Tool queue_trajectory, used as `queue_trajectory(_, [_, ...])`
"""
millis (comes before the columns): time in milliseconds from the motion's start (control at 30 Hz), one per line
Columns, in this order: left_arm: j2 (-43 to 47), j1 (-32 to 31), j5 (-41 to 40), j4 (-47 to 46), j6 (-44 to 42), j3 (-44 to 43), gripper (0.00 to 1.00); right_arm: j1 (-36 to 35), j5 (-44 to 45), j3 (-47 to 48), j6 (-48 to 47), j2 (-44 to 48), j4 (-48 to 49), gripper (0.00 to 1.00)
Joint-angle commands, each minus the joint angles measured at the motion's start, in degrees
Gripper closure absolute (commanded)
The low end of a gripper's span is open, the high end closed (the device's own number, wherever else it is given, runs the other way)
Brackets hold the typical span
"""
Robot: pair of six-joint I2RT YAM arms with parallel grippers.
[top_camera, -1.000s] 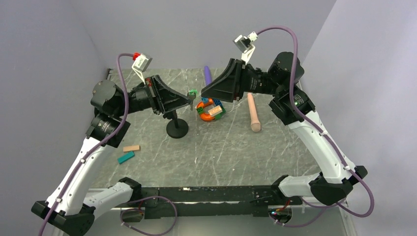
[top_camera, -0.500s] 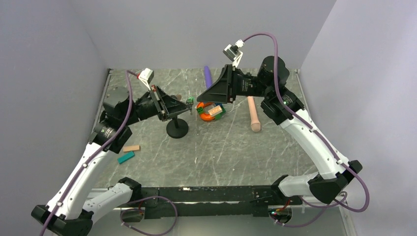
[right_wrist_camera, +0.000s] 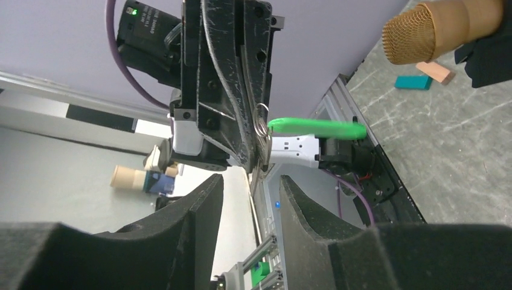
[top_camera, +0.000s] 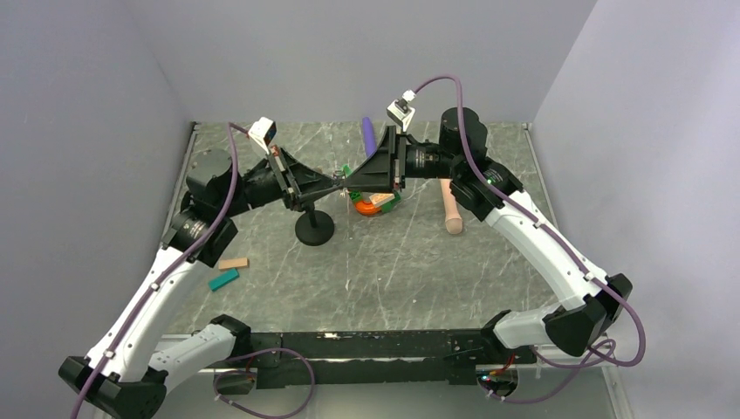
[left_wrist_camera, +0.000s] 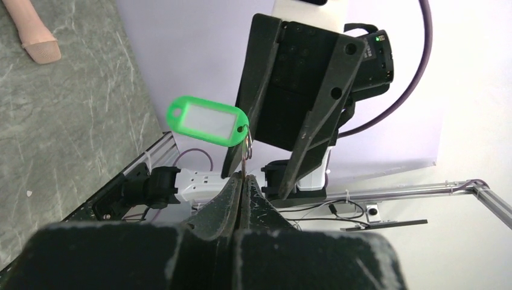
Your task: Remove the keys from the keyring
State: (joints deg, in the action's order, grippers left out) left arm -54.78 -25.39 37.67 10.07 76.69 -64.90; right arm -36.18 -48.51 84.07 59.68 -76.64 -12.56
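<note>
keyring [right_wrist_camera: 261, 127] clamped in left fingers [left_wrist_camera: 226, 196] — right fingers [right_wrist_camera: 202, 202] apart just beside it, green key [left_wrist_camera: 208, 122] dangling.

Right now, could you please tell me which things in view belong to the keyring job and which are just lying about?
Job in hand:
green key tag
keyring
left end effector, shut on the keyring
right end effector, open, close to the ring

Lying about:
black stand
orange ring toy
wooden peg
purple stick
teal block
tan block
</note>
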Motion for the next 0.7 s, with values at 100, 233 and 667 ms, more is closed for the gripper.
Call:
queue_trajectory(100, [-0.4,-0.1,1.3,-2.1,1.2,-3.1,1.00,0.1,1.3,0.2,1.9,0.7,0.6,0.57])
queue_trajectory(233, [-0.1,-0.2,1.5,-4.3,1.7,-2.2,1.00,0.1,1.6,0.8,1.3,0.4,-0.1,0.57])
queue_trajectory(667, [-1.0,-0.2,4.0,-5.1,0.1,-4.5,1.00,0.7,3.6,1.5,3.0,-0.5,5.2,0.57])
